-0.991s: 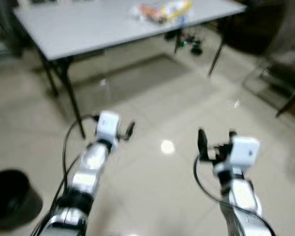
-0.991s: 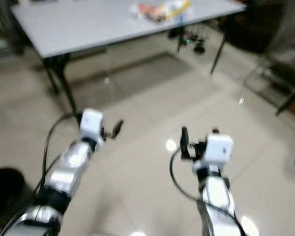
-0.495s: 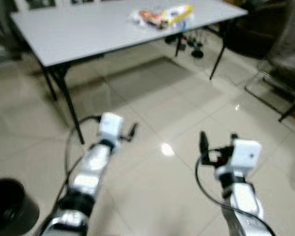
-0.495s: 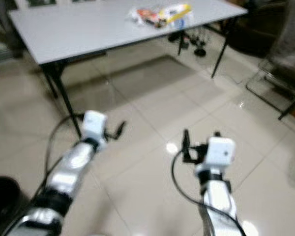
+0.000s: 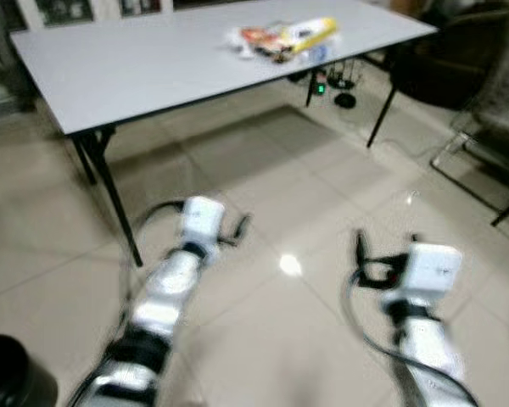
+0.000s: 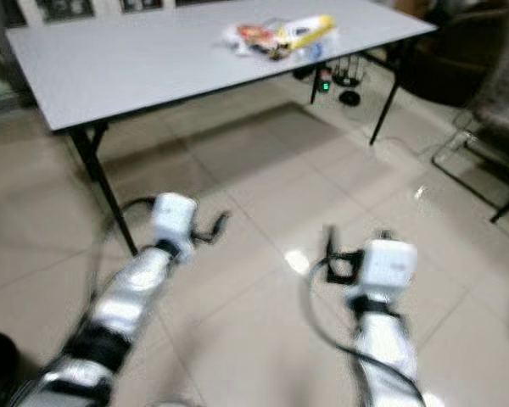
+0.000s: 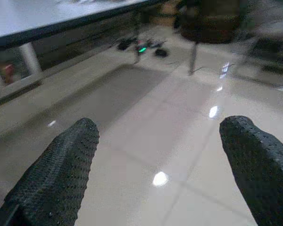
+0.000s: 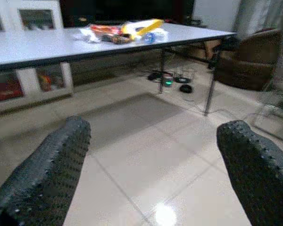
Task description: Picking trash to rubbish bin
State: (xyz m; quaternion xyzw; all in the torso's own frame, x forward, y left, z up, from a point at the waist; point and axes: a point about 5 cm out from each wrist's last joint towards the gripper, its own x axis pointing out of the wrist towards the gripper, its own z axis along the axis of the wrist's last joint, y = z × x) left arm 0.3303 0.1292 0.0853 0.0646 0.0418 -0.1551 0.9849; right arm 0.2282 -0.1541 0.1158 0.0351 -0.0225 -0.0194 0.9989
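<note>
Grey table point(image 5: 153, 59) with trash point(image 5: 282, 36) now nearer; bin point(image 5: 4, 373) slipping behind. Left gripper point(image 7: 155, 165) and right gripper point(image 8: 151, 165) wide, empty. Approach underway.

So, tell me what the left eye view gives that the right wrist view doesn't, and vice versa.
Left eye view: the black rubbish bin on the floor at the robot's left, and the left gripper raised over the tiles. Right wrist view: the right gripper close up, jaws wide apart, and cupboard fronts beyond the table legs. Both: the grey table with the trash pile at its far end.
</note>
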